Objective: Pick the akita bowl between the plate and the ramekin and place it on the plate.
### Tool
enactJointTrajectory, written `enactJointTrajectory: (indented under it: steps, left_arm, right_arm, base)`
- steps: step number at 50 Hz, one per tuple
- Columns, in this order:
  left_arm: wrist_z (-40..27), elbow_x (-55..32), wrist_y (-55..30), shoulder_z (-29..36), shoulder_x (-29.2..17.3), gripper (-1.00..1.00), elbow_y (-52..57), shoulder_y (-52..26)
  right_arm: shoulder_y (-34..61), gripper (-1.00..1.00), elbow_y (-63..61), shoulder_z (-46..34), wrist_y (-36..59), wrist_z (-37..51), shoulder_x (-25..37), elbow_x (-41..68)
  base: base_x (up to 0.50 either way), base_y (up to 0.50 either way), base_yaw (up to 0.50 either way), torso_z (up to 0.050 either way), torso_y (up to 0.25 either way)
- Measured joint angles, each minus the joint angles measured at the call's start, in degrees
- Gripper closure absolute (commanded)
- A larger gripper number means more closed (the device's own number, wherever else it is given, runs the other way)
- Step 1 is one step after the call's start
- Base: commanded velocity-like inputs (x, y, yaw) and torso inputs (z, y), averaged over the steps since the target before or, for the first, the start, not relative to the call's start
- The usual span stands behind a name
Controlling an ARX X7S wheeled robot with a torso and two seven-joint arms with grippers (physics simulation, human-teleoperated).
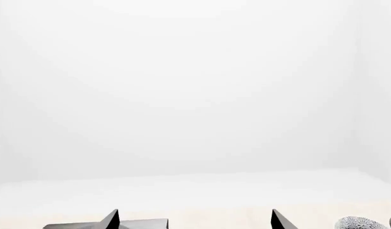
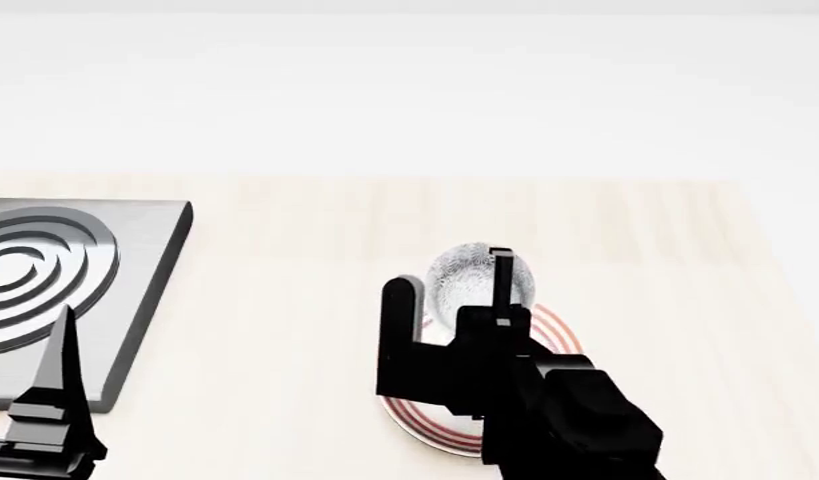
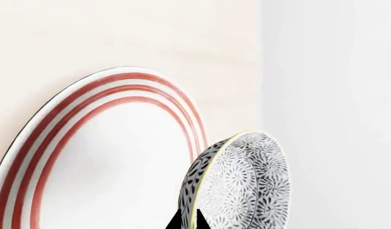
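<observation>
My right gripper [image 2: 500, 270] is shut on the rim of the speckled akita bowl [image 2: 463, 275]. In the head view the bowl sits over the far edge of the plate [image 2: 556, 330], a white disc with red rings that my arm partly covers. The right wrist view shows the two dark fingertips [image 3: 176, 222] pinching the bowl's [image 3: 246, 186] yellow-edged rim, with the plate [image 3: 119, 157] right beside it. I cannot tell whether bowl and plate touch. My left gripper [image 2: 42, 420] stands open and empty [image 1: 194, 219] at the near left. The ramekin is out of view.
A grey square slab with raised concentric rings [image 2: 62, 280] lies at the left, just ahead of my left gripper. Its corner [image 1: 141, 224] and part of a speckled bowl [image 1: 357, 223] show in the left wrist view. The light wooden tabletop [image 2: 316, 230] ends at a white wall.
</observation>
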Motion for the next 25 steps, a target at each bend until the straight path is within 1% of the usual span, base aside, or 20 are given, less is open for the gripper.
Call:
enactJointTrajectory:
  steps: [15, 25]
  left_arm:
    - [1.1, -1.9, 0.4, -0.4, -0.3, -1.00, -0.1, 0.0]
    - [1.2, -1.4, 1.4, -0.3, -0.5, -1.00, -0.2, 0.2]
  right_arm:
    - [0.1, 1.00, 6.6, 0.0, -3.8, 1.0, -2.4, -0.1]
    - [0.0, 1.00, 7.6, -0.1, -4.5, 1.2, -2.8, -0.2]
  base:
    - [0.00, 0.00, 0.00, 0.000, -0.005]
    - [0.00, 0.00, 0.00, 0.000, -0.250]
